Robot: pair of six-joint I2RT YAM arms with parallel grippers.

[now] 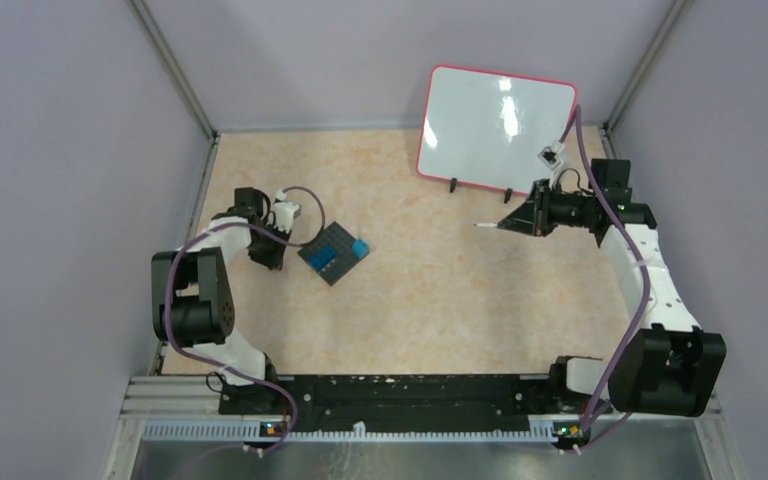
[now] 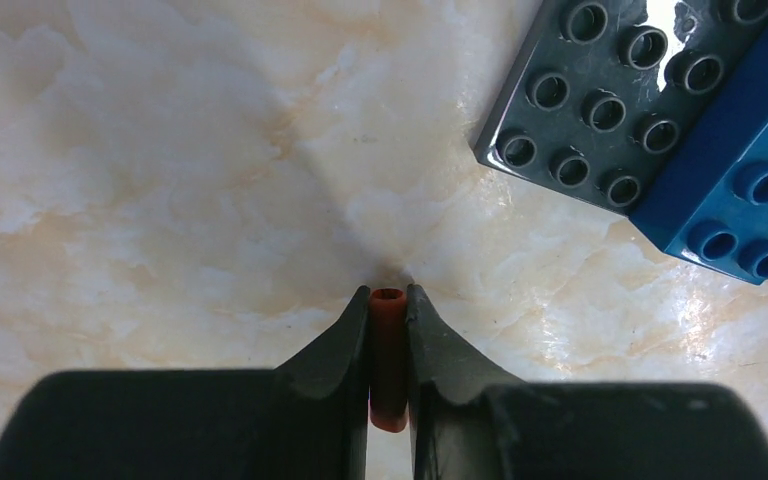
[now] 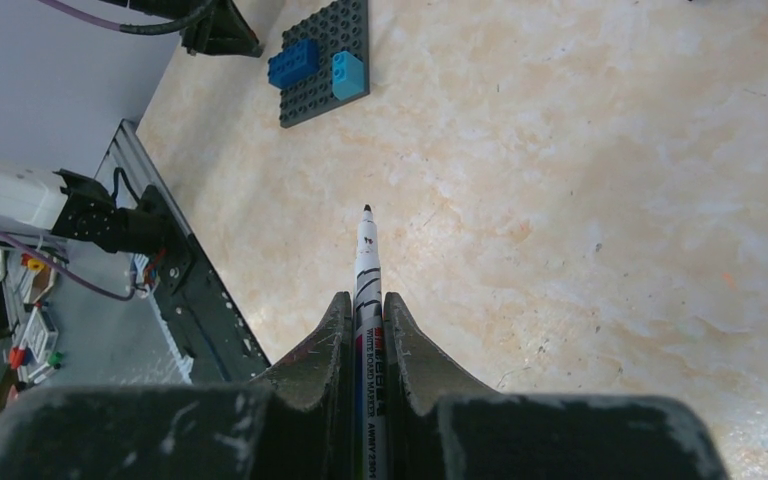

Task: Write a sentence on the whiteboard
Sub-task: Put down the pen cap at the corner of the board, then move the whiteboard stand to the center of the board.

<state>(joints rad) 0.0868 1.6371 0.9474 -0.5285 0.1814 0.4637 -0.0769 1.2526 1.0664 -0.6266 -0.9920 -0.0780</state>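
Down at the near edge runs the black base rail (image 1: pixel 410 392), with both arms rising from its ends. Across the tan marbled table (image 1: pixel 440 310), the whiteboard (image 1: pixel 495 130) stands on its two black feet at about one o'clock, its glossy face catching the light. The right gripper (image 1: pixel 508 222) hovers just in front of it at about two o'clock, aimed toward nine, with a marker (image 1: pixel 488 226) poking out of it. Over at nine o'clock the left gripper (image 1: pixel 266 254) points down beside a dark studded plate (image 1: pixel 325 258) carrying blue bricks (image 1: pixel 358 247).

From the left wrist, the fingers (image 2: pixel 335 370) are almost together, pinching a short red tube (image 2: pixel 388 345) seen end-on. The plate's corner sits at two o'clock, apart from them.

From the right wrist, the fingers (image 3: pixel 325 350) are clamped on the marker's barrel, its dark tip aimed at twelve o'clock. The plate lies well apart at eleven o'clock.
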